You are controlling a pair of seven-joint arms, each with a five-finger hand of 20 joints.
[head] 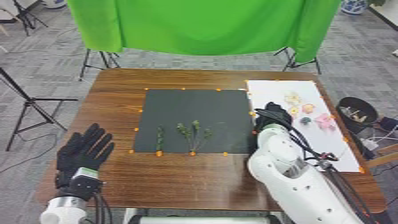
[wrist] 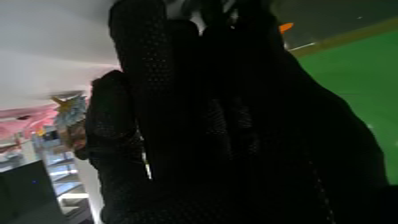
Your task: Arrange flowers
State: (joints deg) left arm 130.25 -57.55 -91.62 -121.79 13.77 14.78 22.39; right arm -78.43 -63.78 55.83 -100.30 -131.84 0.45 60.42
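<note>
Flowers [head: 325, 121] loose on white sheet [head: 275, 90]; leafy sprigs [head: 185, 131] on dark mat [head: 178, 107]. Left hand [head: 81, 154] spread. Right hand [head: 273, 115] between them; can't tell if it's pinching anything. Risk: if I swing that arm sideways too low, its cables [head: 306, 145] could drag blooms askew.

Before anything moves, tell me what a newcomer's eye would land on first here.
Likely the bright green cloth hanging beyond the table. Next, the dark mat mid-table, green sprigs lying on its near part, then the pink and yellow flowers on the white sheet to its right.
</note>
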